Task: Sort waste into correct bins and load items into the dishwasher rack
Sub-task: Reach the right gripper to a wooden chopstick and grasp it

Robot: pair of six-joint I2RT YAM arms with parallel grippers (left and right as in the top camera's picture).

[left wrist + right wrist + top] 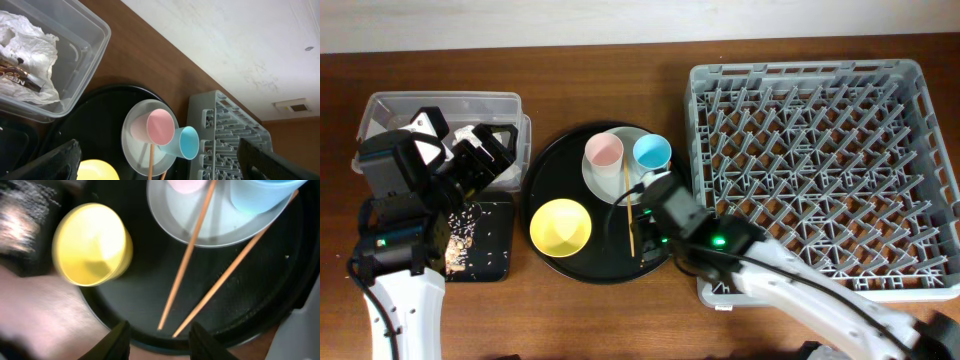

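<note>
Right gripper (160, 341) hangs low over the big round black tray (135, 295) at mid-bench. Its jaws are apart and clamped on nothing, w/ the near ends of the pair of thin wooden chopsticks (187, 255) lying just ahead of the gap btwn its fingers. The sticks splay: close together at the gripper end, spreading as they run away from it. The far end of one rests up on the pale grey-white round plate (220, 222), beside the small pink cup (604, 151) and small light-blue cup (652, 152). Long axes point roughly straight out from the tool, so a pinch would likely have to catch both at the converging tips, across the axis. Yellow bowl (560, 226) sits at the tray's left side, apart from the sticks. Large square grey plastic dishwasher rack (820, 160) stands at the bench's right edge, nothing loaded yet. Left gripper (157, 150), jaws wide and empty, hovers by the clear rectangular plastic box (440, 105) at the left edge, well apart; right arm is far nearer.
</note>
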